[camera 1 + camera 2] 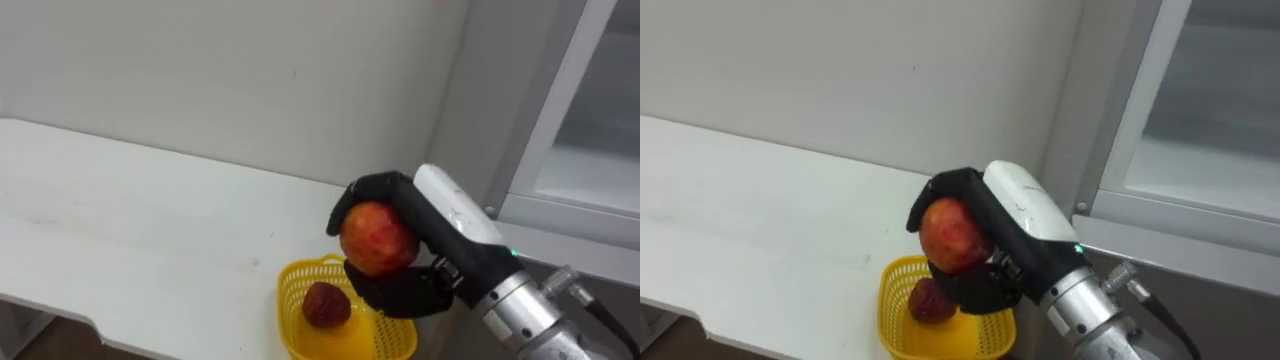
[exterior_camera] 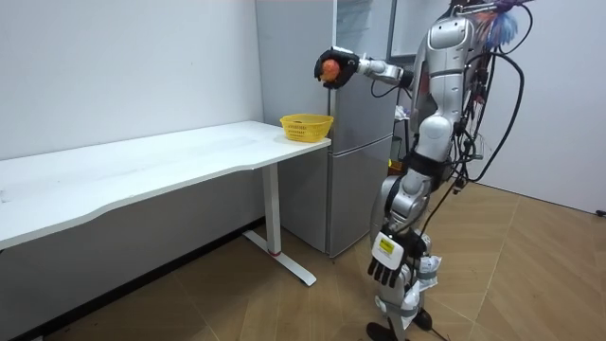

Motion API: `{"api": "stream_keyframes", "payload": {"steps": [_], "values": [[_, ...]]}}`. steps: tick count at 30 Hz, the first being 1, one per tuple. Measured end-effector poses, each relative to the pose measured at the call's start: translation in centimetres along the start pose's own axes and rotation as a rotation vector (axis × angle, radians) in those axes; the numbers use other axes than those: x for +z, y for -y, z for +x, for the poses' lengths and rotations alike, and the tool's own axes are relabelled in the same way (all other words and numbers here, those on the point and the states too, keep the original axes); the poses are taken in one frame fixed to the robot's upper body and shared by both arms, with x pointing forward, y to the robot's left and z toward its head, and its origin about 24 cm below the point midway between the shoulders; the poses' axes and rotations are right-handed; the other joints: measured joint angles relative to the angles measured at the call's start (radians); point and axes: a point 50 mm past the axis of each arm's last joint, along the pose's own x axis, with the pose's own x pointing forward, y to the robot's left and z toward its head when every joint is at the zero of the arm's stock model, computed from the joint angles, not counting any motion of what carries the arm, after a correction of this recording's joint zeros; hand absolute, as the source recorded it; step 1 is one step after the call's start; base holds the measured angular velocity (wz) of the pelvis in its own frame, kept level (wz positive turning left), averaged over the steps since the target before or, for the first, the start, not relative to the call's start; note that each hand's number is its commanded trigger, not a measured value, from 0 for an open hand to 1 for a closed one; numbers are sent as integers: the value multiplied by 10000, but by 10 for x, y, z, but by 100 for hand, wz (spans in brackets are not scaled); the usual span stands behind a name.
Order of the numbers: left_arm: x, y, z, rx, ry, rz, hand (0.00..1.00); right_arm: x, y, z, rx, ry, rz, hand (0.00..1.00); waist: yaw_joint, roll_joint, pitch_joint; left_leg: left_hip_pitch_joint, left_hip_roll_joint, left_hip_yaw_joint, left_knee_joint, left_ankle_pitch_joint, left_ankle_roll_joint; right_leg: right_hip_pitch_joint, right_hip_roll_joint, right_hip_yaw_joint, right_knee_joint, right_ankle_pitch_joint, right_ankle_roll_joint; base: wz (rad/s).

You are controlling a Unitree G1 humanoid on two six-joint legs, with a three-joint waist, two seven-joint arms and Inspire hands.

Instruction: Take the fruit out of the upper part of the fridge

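Above the yellow basket [image 1: 292,320], the right robot hand [image 1: 452,215] is wrapped tight around a red and orange apple [image 1: 377,238] and holds it up in the air. At 6 o'clock from the apple, the basket sits on the white bench [image 1: 130,220], near its end, with a dark red fruit [image 1: 326,304] inside. At 3 o'clock stands the grey fridge [image 2: 365,152]. The left robot hand [image 2: 385,268] hangs low by the robot's leg, fingers loose.

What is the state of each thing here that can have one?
right hand: shut on the red fruit, raised above the yellow basket
left hand: open, hanging by the leg
yellow basket: upright on the table, holding one dark red fruit
fridge: upper door's state unclear
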Motion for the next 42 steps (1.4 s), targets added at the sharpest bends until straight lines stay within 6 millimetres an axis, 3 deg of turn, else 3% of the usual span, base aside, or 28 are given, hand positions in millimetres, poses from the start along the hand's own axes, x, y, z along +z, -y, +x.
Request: {"api": "stream_keyframes", "payload": {"steps": [6, 11, 24, 25, 26, 27, 28, 29, 42], "values": [[3, -1, 0, 20, 52, 31, 0, -10, -7, -1, 237, -480, 32, 100, 202, 58, 38, -96, -59, -242, 23, 2, 3, 6, -16, -189, -29, -9, 3, 10], [6, -2, 0, 92, 153, 93, 0, -39, -24, -5, 880, -1720, 191, 100, 383, 44, 28, -218, -105, -385, 106, 13, 22, -1, -67, -355, -42, -18, 21, 10], [4, -1, 1, 52, -76, 174, 0, -65, -43, -13, 1086, -3081, 1135, 100, 343, 113, -5, -262, -117, -507, 239, 13, 23, 56, -70, -435, -27, -19, 25, 3], [3, -1, 1, 64, -111, 162, 0, -66, -44, -13, 1070, -3120, 1236, 94, 359, 118, -24, -260, -117, -515, 239, 14, 23, 58, -70, -450, -24, -19, 25, 0], [3, -1, 1, 67, -108, 161, 0, -67, -44, -14, 1053, -3205, 1369, 71, 368, 113, -45, -246, -117, -521, 240, 14, 23, 63, -71, -463, -19, -19, 25, 0], [3, -1, 1, 59, -104, 161, 0, -69, -45, -14, 1041, -3262, 1462, 26, 372, 106, -51, -229, -116, -518, 239, 14, 23, 63, -72, -461, -16, -19, 25, 0], [3, -1, 1, 38, -107, 149, 0, -70, -46, -15, 1062, -3353, 1528, 26, 406, 97, -57, -194, -116, -526, 239, 14, 23, 80, -71, -472, -22, -19, 25, 0], [3, -1, 1, 24, -100, 139, 0, -71, -46, -16, 1072, -3387, 1548, 0, 413, 88, -63, -183, -116, -525, 239, 14, 23, 81, -71, -474, -25, -19, 25, 0], [0, -1, 0, -48, -158, -70, 0, -72, -46, -16, 1083, -3452, 1552, 0, 457, 77, -71, -121, -118, -510, 203, 14, 23, 77, -78, -468, -32, -19, 25, 0]]}}
